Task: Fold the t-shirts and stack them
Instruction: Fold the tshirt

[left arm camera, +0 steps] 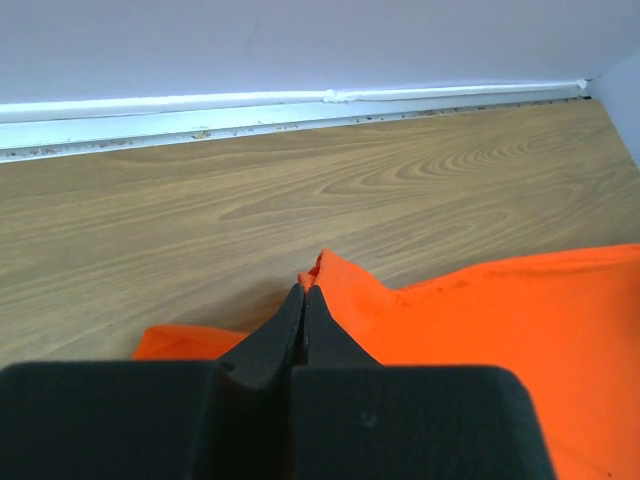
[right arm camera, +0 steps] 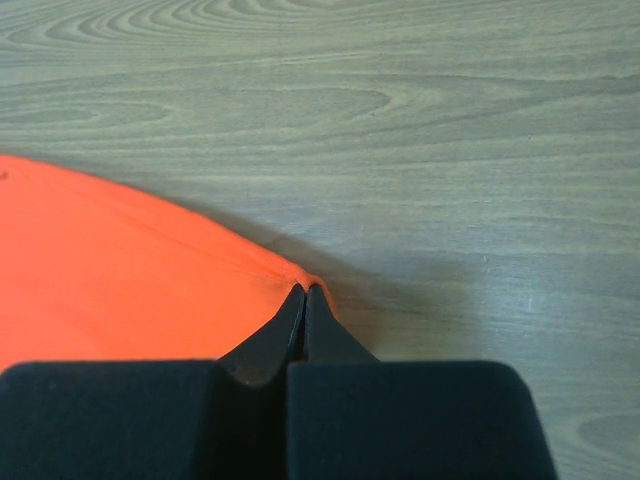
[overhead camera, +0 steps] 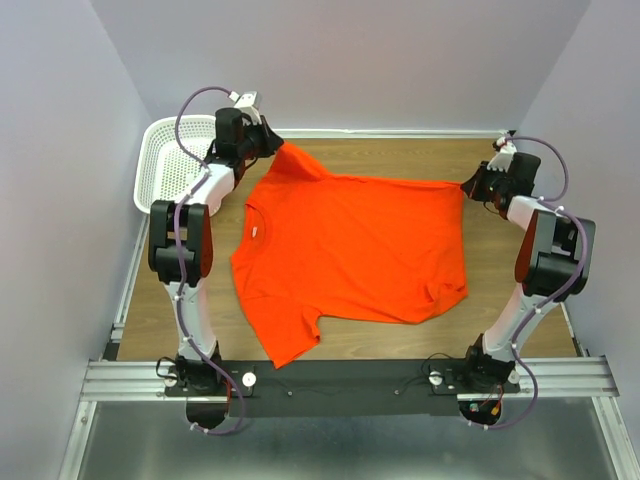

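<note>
One bright orange-red t-shirt (overhead camera: 350,250) lies spread on the wooden table, collar to the left, hem to the right. My left gripper (overhead camera: 272,143) is shut on the shirt's far left sleeve tip and holds it stretched; in the left wrist view the jaws (left arm camera: 304,290) pinch the orange fabric (left arm camera: 480,320). My right gripper (overhead camera: 470,184) is shut on the far right hem corner; in the right wrist view the jaws (right arm camera: 304,290) pinch the hem edge (right arm camera: 120,270). The shirt's far edge is pulled taut between both grippers.
A white plastic mesh basket (overhead camera: 172,160) stands at the back left corner, right beside the left arm. The back wall and a white baseboard (left arm camera: 300,105) run close behind the left gripper. Bare wood (right arm camera: 450,130) lies right of the shirt.
</note>
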{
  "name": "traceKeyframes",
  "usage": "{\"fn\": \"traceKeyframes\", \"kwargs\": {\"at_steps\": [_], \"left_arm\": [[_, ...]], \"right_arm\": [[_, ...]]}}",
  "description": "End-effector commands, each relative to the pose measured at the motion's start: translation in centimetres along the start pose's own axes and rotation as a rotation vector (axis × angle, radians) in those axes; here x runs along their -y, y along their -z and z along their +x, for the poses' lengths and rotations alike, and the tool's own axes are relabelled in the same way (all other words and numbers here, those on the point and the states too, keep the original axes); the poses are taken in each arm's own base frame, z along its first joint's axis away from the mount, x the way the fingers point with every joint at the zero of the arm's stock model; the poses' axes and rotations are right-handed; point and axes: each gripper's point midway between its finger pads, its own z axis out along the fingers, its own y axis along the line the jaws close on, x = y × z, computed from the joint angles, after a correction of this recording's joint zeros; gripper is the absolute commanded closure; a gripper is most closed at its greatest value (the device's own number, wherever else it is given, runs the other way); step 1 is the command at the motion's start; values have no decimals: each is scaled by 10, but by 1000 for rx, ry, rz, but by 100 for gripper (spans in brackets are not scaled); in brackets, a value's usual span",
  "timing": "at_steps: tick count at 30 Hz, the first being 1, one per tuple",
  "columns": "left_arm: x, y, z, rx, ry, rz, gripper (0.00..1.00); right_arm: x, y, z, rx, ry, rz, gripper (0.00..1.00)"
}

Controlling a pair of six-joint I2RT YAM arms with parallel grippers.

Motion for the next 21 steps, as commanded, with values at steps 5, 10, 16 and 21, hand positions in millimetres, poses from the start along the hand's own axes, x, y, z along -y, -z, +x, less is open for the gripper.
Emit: {"fn": "traceKeyframes", "kwargs": {"at_steps": [5, 10, 16, 21], "left_arm": [[19, 28, -10, 24, -83, 55, 100], [28, 44, -17, 42, -92, 54, 100], [36, 63, -21, 58, -108, 49, 100], [40, 74, -16, 52, -104, 54, 100]], "right_arm": [[-6, 17, -12, 43, 32, -18, 99], [-5, 23, -13, 50, 31, -20, 99], [-8, 27, -7, 42, 24, -31, 99], [-9, 33, -9, 50, 23, -37, 99]]}}
